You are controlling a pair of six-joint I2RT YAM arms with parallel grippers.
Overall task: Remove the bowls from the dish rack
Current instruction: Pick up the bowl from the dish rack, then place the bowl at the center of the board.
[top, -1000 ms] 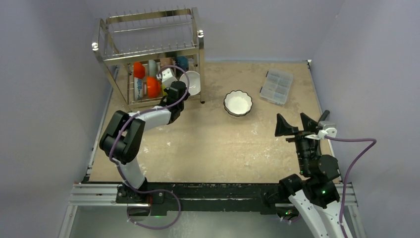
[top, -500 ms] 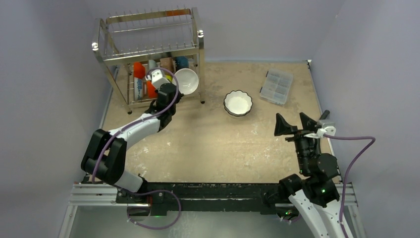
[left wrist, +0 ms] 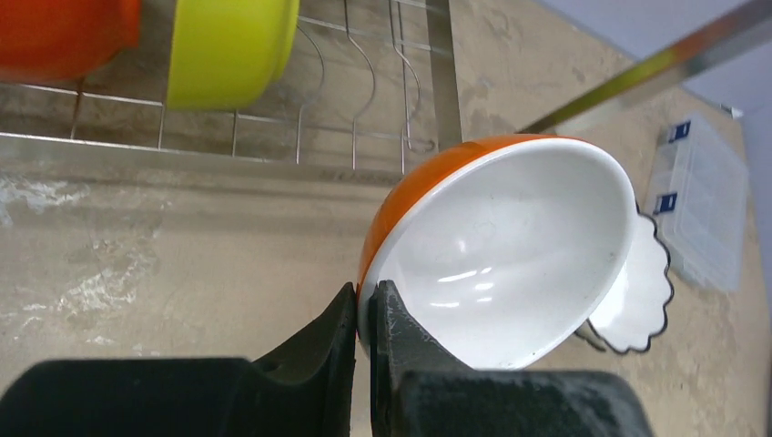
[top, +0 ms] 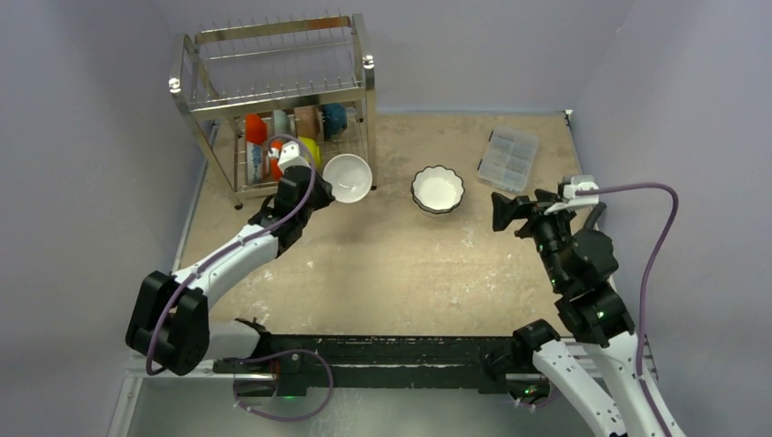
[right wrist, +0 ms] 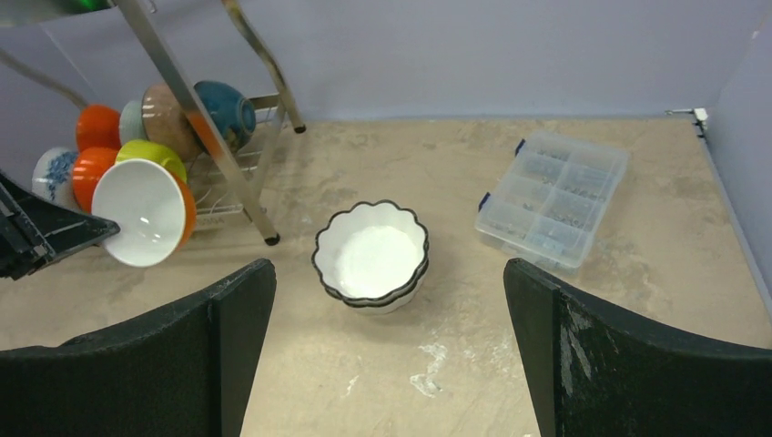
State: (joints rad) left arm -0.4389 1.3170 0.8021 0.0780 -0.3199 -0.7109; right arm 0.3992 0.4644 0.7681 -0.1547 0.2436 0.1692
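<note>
Left gripper [left wrist: 362, 300] clamped on the rim of an orange bowl [left wrist: 496, 264] with a white inside, tilted, just outside the dish rack [top: 273, 91] by its front right leg. Right gripper [top: 510, 212] spread wide, holding nothing. 2 scalloped white bowls [top: 438, 189] stacked on the table [top: 391, 264].

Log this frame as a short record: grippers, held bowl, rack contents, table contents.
left gripper: shut on the rim of the orange bowl
orange bowl: white inside, outside the dish rack, over the table
right gripper: open, empty, facing the scalloped bowls
scalloped bowls: white, stacked on the table
rack bowls: several, lower tier
compartment box: on the table, far right
</note>
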